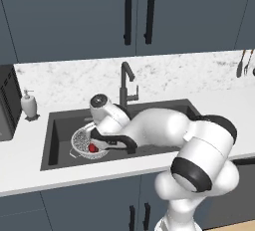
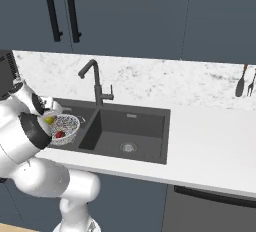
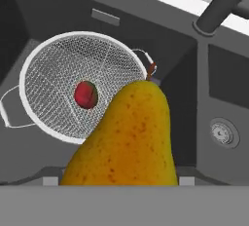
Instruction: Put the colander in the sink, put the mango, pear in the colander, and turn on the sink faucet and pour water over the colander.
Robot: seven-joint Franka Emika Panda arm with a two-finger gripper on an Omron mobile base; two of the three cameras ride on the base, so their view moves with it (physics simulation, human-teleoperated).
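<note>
One fruit, the mango (image 3: 86,94), lies in the colander (image 3: 58,74); the fingers grasp the pear (image 3: 127,142), best released low over the mesh centre.

The white arm bends over from its base and reaches down to the left, wrist turned downward, with the gripper (image 3: 116,182) low and its fingers closed around the pear (image 3: 127,140), which stands up between them, stem pointing away from the hand.
</note>
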